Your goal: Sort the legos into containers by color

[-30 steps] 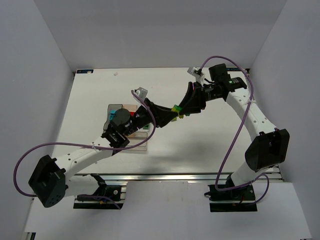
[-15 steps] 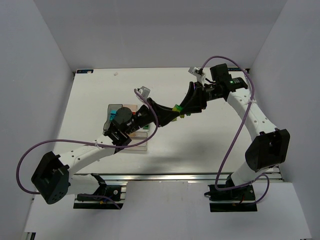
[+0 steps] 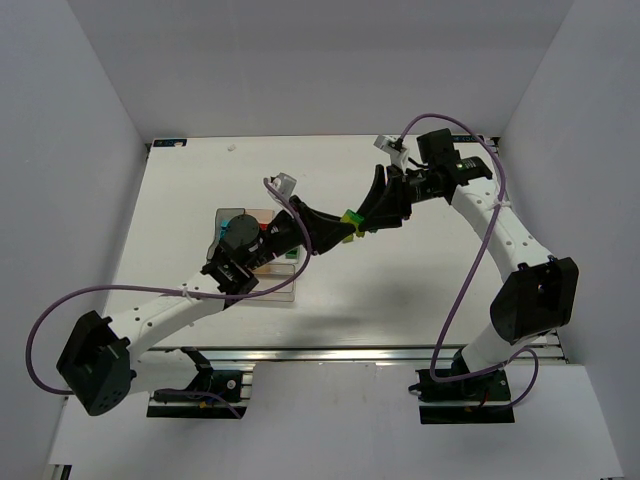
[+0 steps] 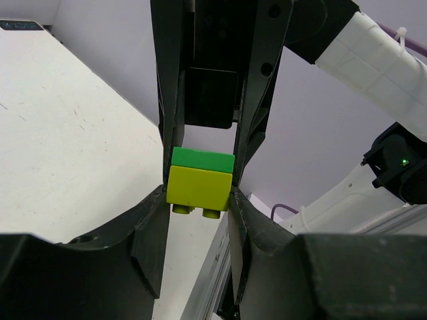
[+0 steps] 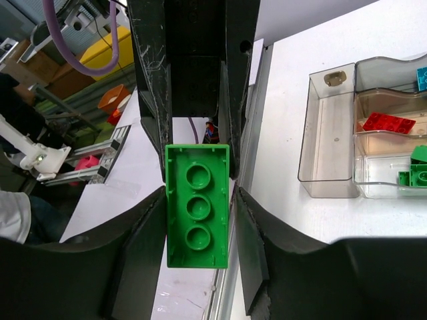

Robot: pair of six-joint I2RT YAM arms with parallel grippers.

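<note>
Clamping the lime-yellow brick [image 4: 198, 187] by two opposite sides, the left end effector [image 4: 198, 195] has its fingers drawn tight against the plastic, and the brick's studs are seen side-on by its own wrist camera. The right end effector [image 5: 198, 193] comes in from the opposite direction and is slightly open, loose around the green brick [image 5: 197, 203]. That brick is stuck to the yellow one's far face, its hollow underside turned toward the right wrist camera. No gap shows at the seam, and the joined pair hangs in the air above the middle of the worktop [image 3: 400, 280], carried only by the left arm. Set against the overhead pictures of the last second, very little differs. The meeting point of the fingers has crept slightly toward the far left, the left arm [image 3: 170, 310] has swayed and come back, and the coloured pair reads as one lump throughout. My judgement is that a pull-apart is under way but has not succeeded, so neither brick is free to be sorted yet. Further out, the tray [image 5: 320, 133] of see-through bins sits left of centre, partly under the left arm. Its tan-tinted bin [image 5: 363, 107] holds a red brick [image 5: 383, 123], and a neighbouring clear bin holds green bricks [image 5: 417, 175]. Once freed, the green piece probably belongs with those; where the yellow one goes I cannot tell.
</note>
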